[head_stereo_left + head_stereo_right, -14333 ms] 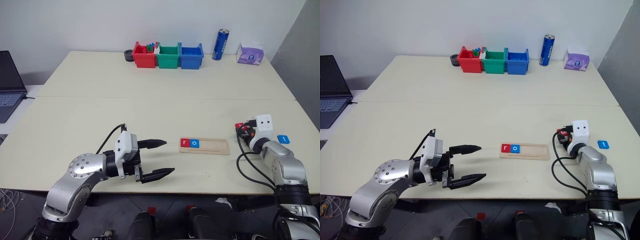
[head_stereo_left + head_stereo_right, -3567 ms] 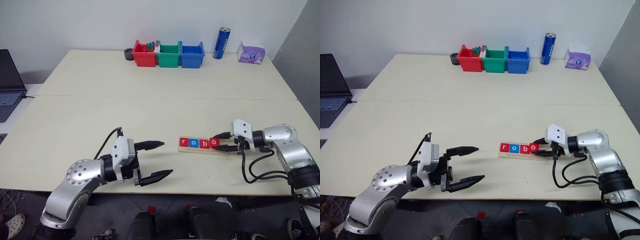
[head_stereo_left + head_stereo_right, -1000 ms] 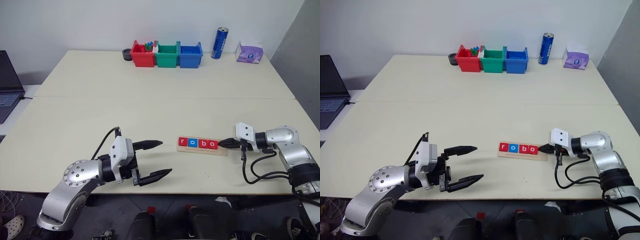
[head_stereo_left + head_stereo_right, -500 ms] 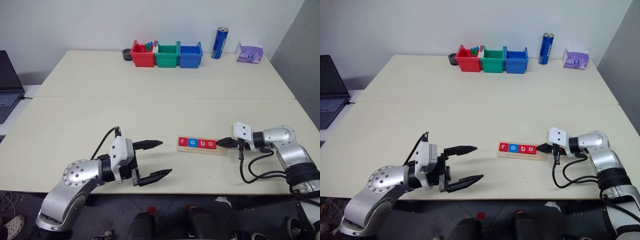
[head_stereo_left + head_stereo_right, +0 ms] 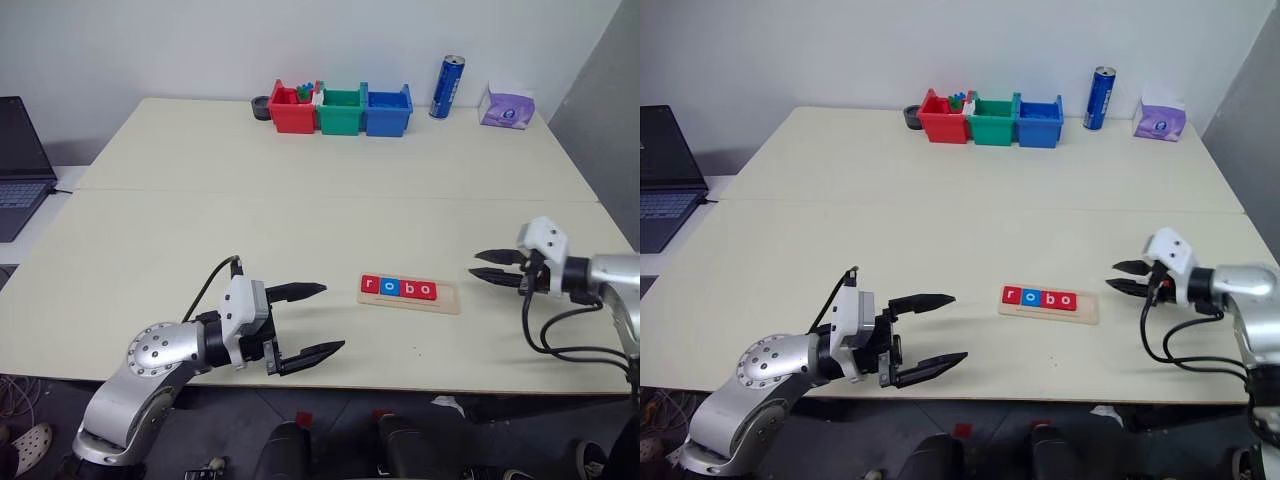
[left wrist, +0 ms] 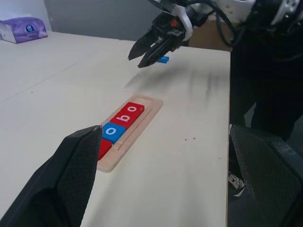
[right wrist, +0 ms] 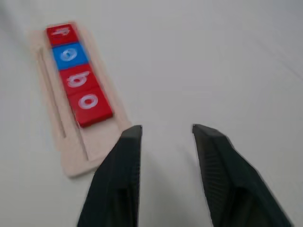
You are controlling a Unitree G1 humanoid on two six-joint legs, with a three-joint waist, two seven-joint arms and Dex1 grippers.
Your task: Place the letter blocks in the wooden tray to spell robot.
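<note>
Cream tabletop (image 5: pixel 300 210) w/ pale wall behind; far edge carries red, green & blue plastic bins (image 5: pixel 340 108), a blue drink can (image 5: pixel 444 87), a purple tissue pack (image 5: pixel 506 106) and a small dark round item by the red bin, too small to ID. Dark laptop (image 5: pixel 18 165) at robot's left, cut off by frame edge.

Slim pale wooden tray (image 5: pixel 446 297) lies near front edge, between the arms. Four flat square letter blocks (image 5: pixel 399 288) sit in its groove touching in a row: red r, blue o, red b, red o. Groove end toward the right arm is bare. Fifth small blue tile (image 6: pixel 164 59) lies on the table beyond the right gripper in left wrist view; half hidden by the fingers, letter unreadable.

Right gripper (image 5: pixel 497 268) hovers off the tray's right end, apart from it, fingers parted, nothing between them. Right wrist view shows both black fingers (image 7: pixel 116 179) w/ bare table in the gap.

Left gripper (image 5: pixel 308 320) near front edge, well left of tray, jaws spread wide, empty.
</note>
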